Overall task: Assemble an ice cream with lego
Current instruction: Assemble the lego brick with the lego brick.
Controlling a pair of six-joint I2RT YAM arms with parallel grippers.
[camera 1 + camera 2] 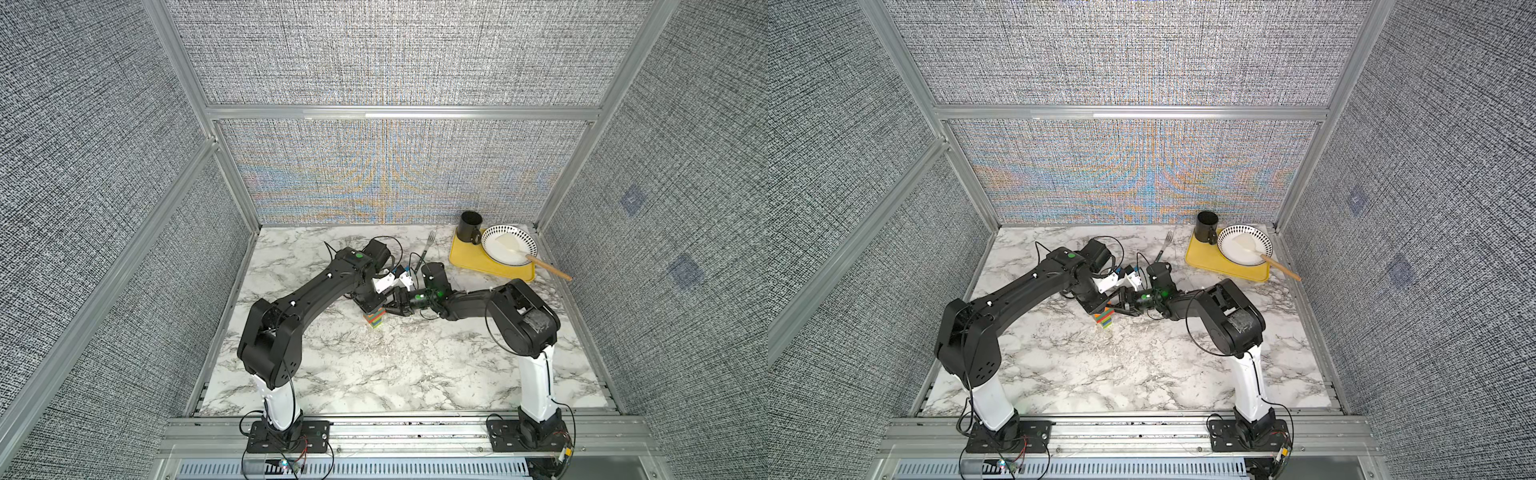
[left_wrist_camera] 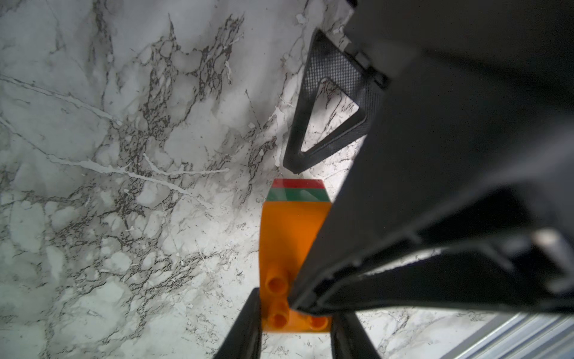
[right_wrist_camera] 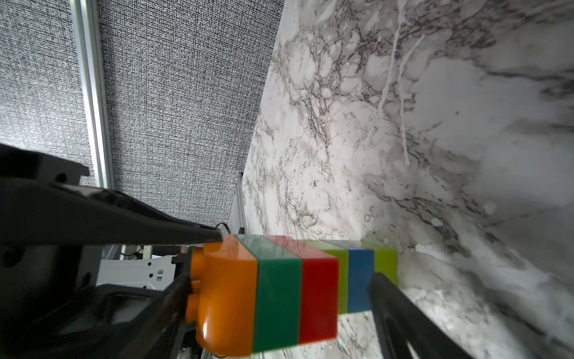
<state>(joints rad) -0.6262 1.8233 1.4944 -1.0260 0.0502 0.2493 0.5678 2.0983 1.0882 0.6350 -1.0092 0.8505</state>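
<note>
Left wrist view: the left tool [image 2: 295, 309] is closed on the ice cream [image 2: 293, 248], with one finger against each side of the orange top brick [image 2: 289, 236] at its studded end.
Right tool [image 3: 297, 257]: the jaws stand wide apart, one above the other, alongside the stack. The upper finger [image 3: 155, 223] has its tip at the edge of the orange brick. The lower finger [image 3: 403, 310] is level with the stem [image 3: 360, 279]. Contact cannot be confirmed.
Approach: the left tool comes from above and the right tool from the side.
Ice cream, position: it is upright near the middle of the table [image 1: 374, 374], between the two tools, in both top views.
Ice cream, layers: from the top they run orange, green layer [image 3: 278, 298], red layer [image 3: 320, 295], then the narrow lime-blue-lime stem. The lowest lime brick appears to meet the table.
Table: the surface is white marble pattern with grey veins.
Far right corner: a yellow tray [image 1: 461, 257] lies there with a black mug [image 1: 469, 228] standing on its far end.
Plate [image 1: 528, 243]: it is white with a patterned rim and rests partly on the tray.
Spatula [image 1: 548, 268]: the white head lies in the plate and the wooden handle projects past the rim.
Fork [image 1: 430, 241]: it lies on the table just beside the tray, on the side toward the centre.
</note>
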